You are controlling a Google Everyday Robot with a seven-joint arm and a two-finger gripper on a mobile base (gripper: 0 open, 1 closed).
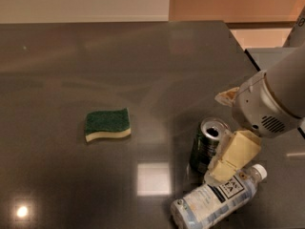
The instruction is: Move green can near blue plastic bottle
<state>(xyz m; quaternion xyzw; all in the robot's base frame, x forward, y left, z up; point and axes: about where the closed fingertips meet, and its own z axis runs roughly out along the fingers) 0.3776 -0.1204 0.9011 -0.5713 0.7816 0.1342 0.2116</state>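
The green can stands upright on the dark table, its silver top and opening showing. The blue plastic bottle lies on its side just in front of the can, white cap pointing right, nearly touching it. My gripper is right of the can, open. One tan finger is behind and to the right of the can. The other finger is in front of the can's right side and overlaps the bottle's upper end. The can stands between the fingers.
A flat green-and-yellow sponge lies on the table to the left, well apart from the can. The table's right edge runs behind the arm. Light glints show on the tabletop near the front.
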